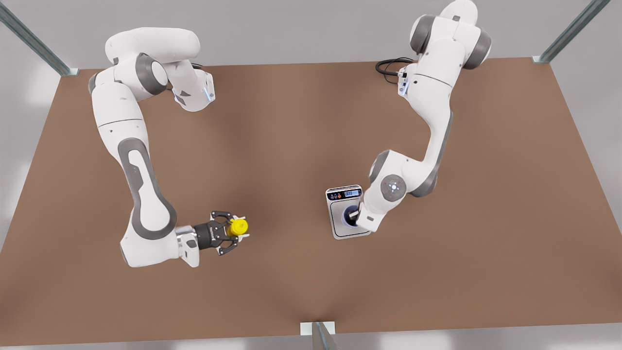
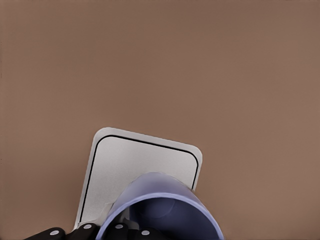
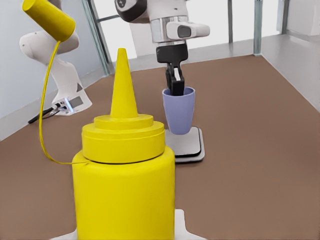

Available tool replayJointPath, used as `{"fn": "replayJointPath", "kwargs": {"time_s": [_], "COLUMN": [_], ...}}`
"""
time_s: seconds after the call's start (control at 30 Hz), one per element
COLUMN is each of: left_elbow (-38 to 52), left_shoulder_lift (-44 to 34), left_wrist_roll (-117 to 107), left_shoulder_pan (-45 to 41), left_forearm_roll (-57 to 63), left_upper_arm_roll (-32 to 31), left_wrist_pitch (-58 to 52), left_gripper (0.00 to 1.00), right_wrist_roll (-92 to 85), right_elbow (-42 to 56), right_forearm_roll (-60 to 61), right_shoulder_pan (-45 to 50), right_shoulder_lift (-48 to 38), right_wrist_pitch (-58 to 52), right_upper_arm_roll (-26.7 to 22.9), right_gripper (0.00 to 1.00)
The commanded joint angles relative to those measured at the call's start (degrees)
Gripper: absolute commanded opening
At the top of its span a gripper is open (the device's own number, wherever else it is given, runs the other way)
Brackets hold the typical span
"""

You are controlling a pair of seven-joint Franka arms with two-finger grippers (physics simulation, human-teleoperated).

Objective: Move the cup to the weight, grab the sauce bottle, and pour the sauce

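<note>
The lavender-blue cup (image 1: 348,216) stands upright on the silver platform of the weight (image 1: 340,229), near the front view's right of middle. My left gripper (image 1: 354,214) reaches down from above and is shut on the cup's rim, one finger inside and one outside; the right wrist view shows this (image 3: 175,82). In the left wrist view the cup (image 2: 165,210) sits over the weight (image 2: 140,165). The yellow sauce bottle (image 1: 238,226) stands at the front view's left. My right gripper (image 1: 241,227) is shut on its body (image 3: 125,185), pads against both sides.
A yellow cap (image 3: 48,22) on a thin yellow cord hangs off the bottle's neck. The brown table (image 1: 291,121) stretches wide between the two arms. Metal frame posts (image 1: 318,335) stand at the table's edges and corners.
</note>
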Motion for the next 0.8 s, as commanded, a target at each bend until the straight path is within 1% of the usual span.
{"fn": "replayJointPath", "kwargs": {"time_s": [0.0,0.1,0.13,0.17,0.4,0.43,0.6,0.7,0.77], "left_elbow": [0.0,0.0,0.0,0.0,0.1,0.1,0.3,0.3,0.3], "left_shoulder_lift": [0.1,0.1,0.1,0.1,0.1,0.1,-0.6,-3.8,-7.7], "left_wrist_roll": [0.0,0.0,0.1,0.1,0.1,0.2,0.0,-1.0,-2.1], "left_shoulder_pan": [0.0,-0.2,-0.2,-0.2,0.0,0.0,0.1,0.0,0.2], "left_forearm_roll": [0.2,0.2,0.3,0.5,0.8,0.8,0.6,0.5,0.3], "left_upper_arm_roll": [0.0,0.0,0.0,0.0,0.0,0.0,0.8,1.1,1.5], "left_wrist_pitch": [0.0,0.0,0.0,0.0,0.0,0.0,-0.3,-5.1,-11.1], "left_gripper": [0.21,0.21,0.31,1.0,1.0,1.0,1.0,1.0,1.0], "right_wrist_roll": [0.0,-0.1,-0.1,-0.1,0.4,1.3,11.5,13.9,15.9], "right_elbow": [0.0,0.0,0.0,0.0,-0.1,0.0,1.8,1.9,2.1], "right_forearm_roll": [-0.1,-0.2,-0.3,-0.4,-0.6,-0.6,-0.1,-0.1,-0.2], "right_shoulder_pan": [-0.1,0.0,0.4,0.3,1.9,4.0,13.2,15.0,17.0], "right_shoulder_lift": [0.0,0.1,0.0,0.1,0.1,-0.1,-0.1,-0.1,-0.1], "right_wrist_pitch": [0.1,0.1,0.1,0.1,1.5,2.1,13.7,16.1,17.8], "right_upper_arm_roll": [0.0,0.0,0.0,0.0,-0.1,-0.2,-0.1,-0.1,-0.1], "right_gripper": [0.51,0.51,0.51,0.51,0.51,0.51,0.51,0.51,0.51]}}
